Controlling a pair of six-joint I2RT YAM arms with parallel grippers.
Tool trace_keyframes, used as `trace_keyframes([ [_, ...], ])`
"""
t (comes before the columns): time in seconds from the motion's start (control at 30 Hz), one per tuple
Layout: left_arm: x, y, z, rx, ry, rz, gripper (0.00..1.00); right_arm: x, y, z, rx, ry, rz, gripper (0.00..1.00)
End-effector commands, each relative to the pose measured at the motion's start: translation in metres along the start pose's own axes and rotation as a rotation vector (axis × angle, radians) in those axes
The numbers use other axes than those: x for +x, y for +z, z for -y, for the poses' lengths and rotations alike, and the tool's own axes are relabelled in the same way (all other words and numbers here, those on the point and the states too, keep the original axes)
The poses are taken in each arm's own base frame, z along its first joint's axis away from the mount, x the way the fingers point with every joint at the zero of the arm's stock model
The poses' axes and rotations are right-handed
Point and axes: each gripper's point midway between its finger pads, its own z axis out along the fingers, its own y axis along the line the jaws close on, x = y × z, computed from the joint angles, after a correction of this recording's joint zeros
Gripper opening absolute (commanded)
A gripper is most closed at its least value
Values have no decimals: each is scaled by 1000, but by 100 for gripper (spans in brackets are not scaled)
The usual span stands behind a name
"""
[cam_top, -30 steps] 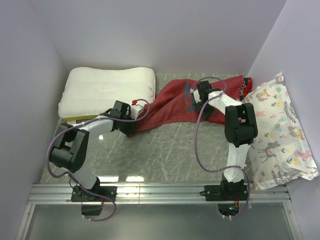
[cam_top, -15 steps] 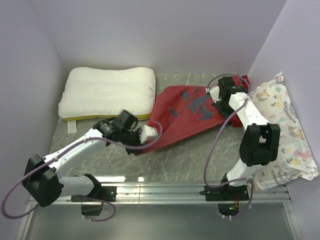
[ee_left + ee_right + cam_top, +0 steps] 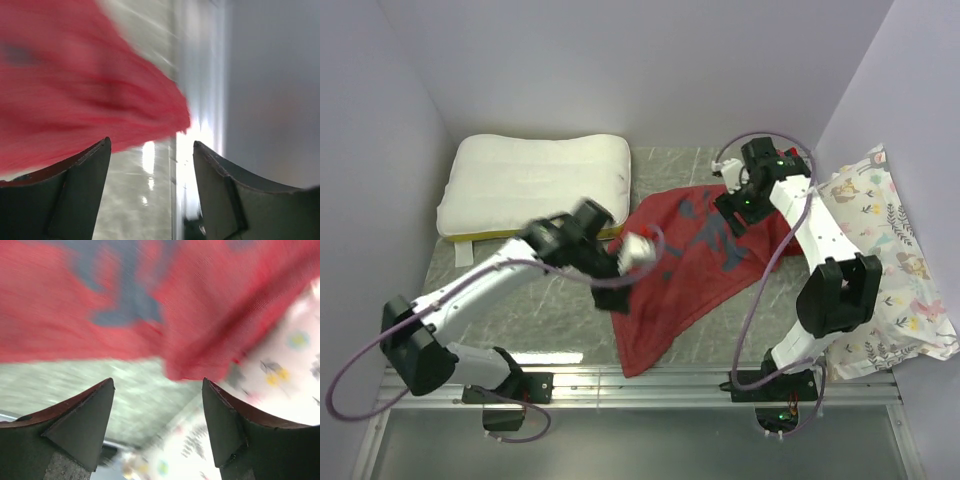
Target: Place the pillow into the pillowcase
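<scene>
Both arms have swung, and the red pillowcase point(image 3: 685, 260) now lies spread out over the middle of the table point(image 3: 550, 310), reaching nearer. The left gripper point(image 3: 151, 141) and right gripper point(image 3: 158, 380) are wide open, holding nothing. The white pillow point(image 3: 535, 185) lies far left.

My right hand point(image 3: 158, 386) open, nothing between the fingers.
Blurred red pillowcase point(image 3: 75, 315) with grey marks fills the view beyond my fingertips, grey marbled desk point(image 3: 100, 382) beneath, floral pillow point(image 3: 295, 385) at right.
</scene>
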Motion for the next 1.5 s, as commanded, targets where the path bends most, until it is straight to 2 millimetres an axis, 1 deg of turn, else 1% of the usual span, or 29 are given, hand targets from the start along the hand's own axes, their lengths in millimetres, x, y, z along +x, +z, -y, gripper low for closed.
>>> trace_keyframes([
  [0.0, -46, -94, -54, -186, -151, 330, 73, -46, -31, -63, -148, 49, 202, 78],
  [0.1, -39, -140, -87, -348, -234, 444, 73, -82, -38, -108, -190, 78, 315, 79],
  [0.13, -20, -155, -106, -431, -349, 481, 77, -99, -35, -117, -198, 132, 348, 79],
  [0.17, -21, -175, -112, -510, -336, 546, 79, -111, -35, -137, -223, 122, 359, 79],
  [0.2, 1, -189, -127, -587, -446, 586, 82, -124, -29, -146, -246, 132, 362, 79],
  [0.27, 13, -212, -135, -698, -474, 647, 90, -145, -24, -165, -248, 142, 376, 79],
  [0.3, 32, -224, -144, -771, -552, 654, 93, -159, -30, -188, -242, 86, 398, 79],
  [0.33, 38, -228, -146, -796, -576, 659, 94, -163, -10, -198, -215, 61, 350, 79],
  [0.37, 50, -236, -150, -829, -616, 664, 94, -168, -3, -201, -166, 47, 344, 79],
  [0.4, 66, -243, -154, -867, -665, 665, 94, -178, -6, -224, -185, 30, 359, 79],
  [0.43, 74, -244, -155, -871, -695, 665, 93, -183, 11, -233, -173, 36, 337, 80],
  [0.5, 93, -248, -156, -887, -751, 673, 93, -200, 14, -244, -144, 23, 360, 80],
  [0.53, 96, -248, -155, -882, -762, 678, 93, -204, 27, -259, -141, 11, 350, 81],
  [0.67, 109, -255, -156, -931, -786, 675, 93, -214, 61, -277, -104, -2, 323, 82],
  [0.7, 112, -257, -156, -946, -788, 673, 93, -216, 67, -275, -69, 2, 318, 82],
  [0.73, 112, -260, -156, -960, -783, 673, 94, -207, 86, -278, -56, 2, 270, 82],
  [0.87, 114, -272, -161, -1006, -782, 678, 94, -181, 124, -281, -29, -17, 190, 81],
  [0.97, 115, -275, -167, -1006, -794, 681, 93, -163, 141, -282, -56, -22, 130, 63],
  [1.0, 114, -276, -168, -1001, -790, 682, 93, -160, 140, -280, -65, -18, 125, 43],
  [1.07, 112, -277, -170, -1000, -771, 691, 92, -149, 138, -272, -91, -18, 101, 22],
  [1.1, 109, -276, -170, -983, -751, 696, 90, -154, 120, -264, -103, -18, 138, 2],
  [1.17, 104, -276, -171, -963, -707, 704, 88, -143, 104, -259, -180, -13, 137, 0],
  [1.2, 98, -274, -170, -936, -675, 714, 88, -153, 69, -241, -215, 16, 220, 0],
  [1.23, 97, -274, -171, -924, -665, 714, 87, -152, 53, -234, -263, 26, 256, 0],
  [1.27, 94, -274, -172, -918, -643, 709, 86, -140, 21, -231, -344, 38, 311, 0],
  [1.3, 93, -269, -174, -889, -636, 704, 85, -138, 12, -203, -341, 70, 355, 0],
  [1.37, 87, -265, -176, -869, -583, 672, 84, -111, -8, -185, -376, 82, 395, 0],
  [1.4, 89, -259, -178, -852, -586, 652, 84, -95, -4, -161, -350, 105, 374, 0],
  [1.47, 91, -254, -183, -864, -547, 600, 84, -56, 16, -152, -334, 104, 281, 0],
])
